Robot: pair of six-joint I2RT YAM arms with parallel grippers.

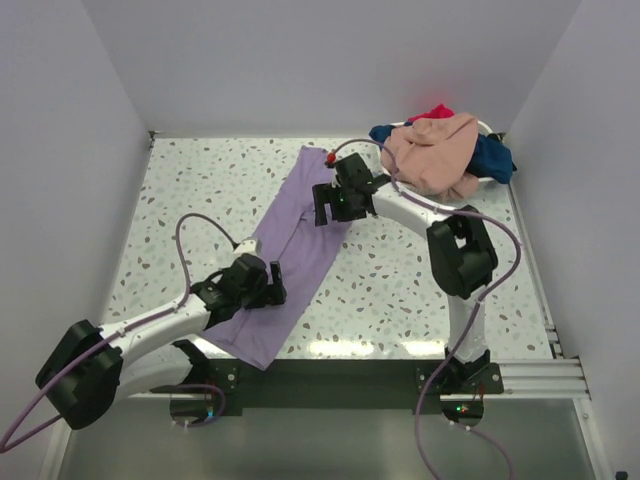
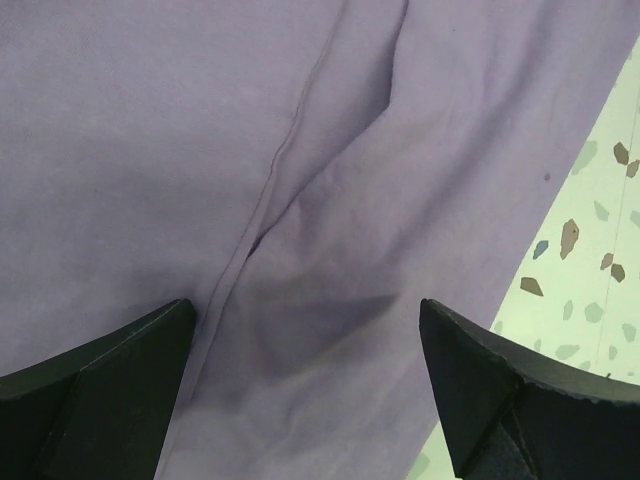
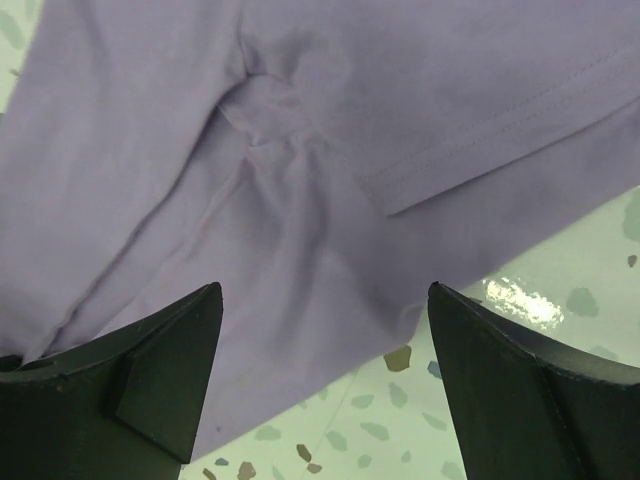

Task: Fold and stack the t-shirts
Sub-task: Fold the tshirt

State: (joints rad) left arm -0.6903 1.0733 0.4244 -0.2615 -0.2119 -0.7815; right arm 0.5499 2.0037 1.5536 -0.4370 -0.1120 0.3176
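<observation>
Four fingers (image 2: pixel 100 390) wide apart over lavender t-shirt (image 2: pixel 380 150)

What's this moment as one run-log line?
lavender t-shirt: folded into long strip | left end effector: open, over near end | right end effector: open, over far end | other t-shirts: heaped far right

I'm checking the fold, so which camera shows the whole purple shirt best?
The top external view: the lavender t-shirt lies there as one long folded strip, seen nearly end to end. The left wrist view shows only a close patch with a long crease; the right wrist view only a stitched hem and wrinkles.
</observation>
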